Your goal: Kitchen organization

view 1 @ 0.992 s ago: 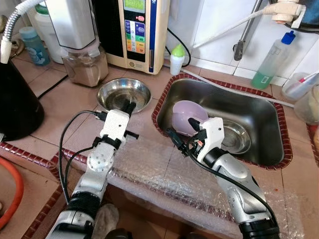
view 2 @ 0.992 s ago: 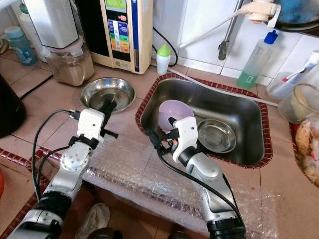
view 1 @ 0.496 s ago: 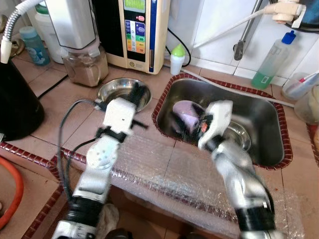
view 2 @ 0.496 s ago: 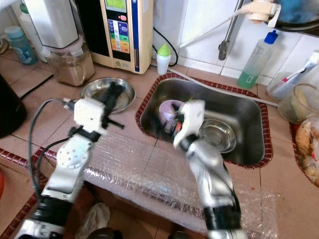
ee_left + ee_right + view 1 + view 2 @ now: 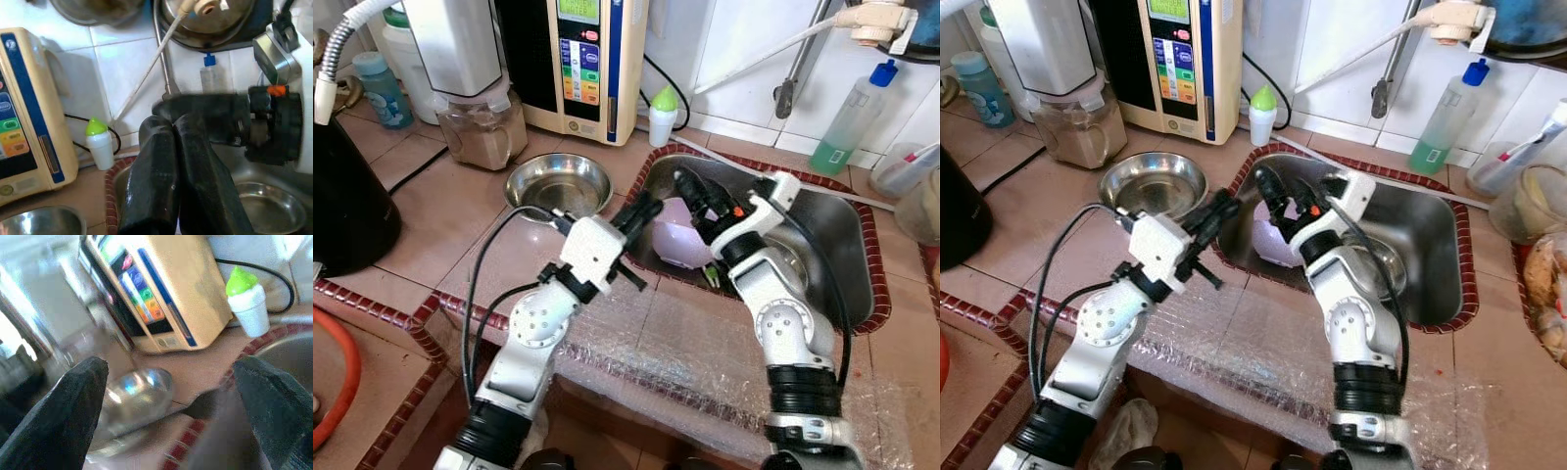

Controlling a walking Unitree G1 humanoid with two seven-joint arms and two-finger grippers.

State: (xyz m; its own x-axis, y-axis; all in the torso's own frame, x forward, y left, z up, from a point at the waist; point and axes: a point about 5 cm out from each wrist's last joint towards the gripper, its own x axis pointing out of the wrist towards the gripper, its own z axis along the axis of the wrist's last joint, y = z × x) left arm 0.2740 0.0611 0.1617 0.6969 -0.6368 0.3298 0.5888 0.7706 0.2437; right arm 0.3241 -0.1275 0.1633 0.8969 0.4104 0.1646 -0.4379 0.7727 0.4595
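Note:
A purple bowl [image 5: 671, 235] leans at the left end of the steel sink [image 5: 847, 230]. A steel bowl [image 5: 271, 210] lies on the sink floor, mostly behind my right arm in the eye views. Another steel bowl [image 5: 558, 183] sits on the tiled counter left of the sink. My left gripper [image 5: 649, 204] is shut and empty, its tips over the sink's left rim beside the purple bowl. My right gripper [image 5: 690, 188] hangs above the purple bowl, open wide with nothing between its fingers [image 5: 73, 396], pointing toward the counter bowl [image 5: 137, 387].
A cream water machine [image 5: 582, 59], a jar of powder [image 5: 481, 127] and a green-capped bottle [image 5: 661, 116] line the back wall. A green soap bottle [image 5: 847, 122] stands right of the tap pipe [image 5: 793, 59]. Bubble wrap [image 5: 685, 343] covers the counter's front edge. A black appliance [image 5: 342, 196] is far left.
My left gripper swung right from over the counter bowl to the sink's left rim. My right gripper rose from the sink's front edge to above the purple bowl.

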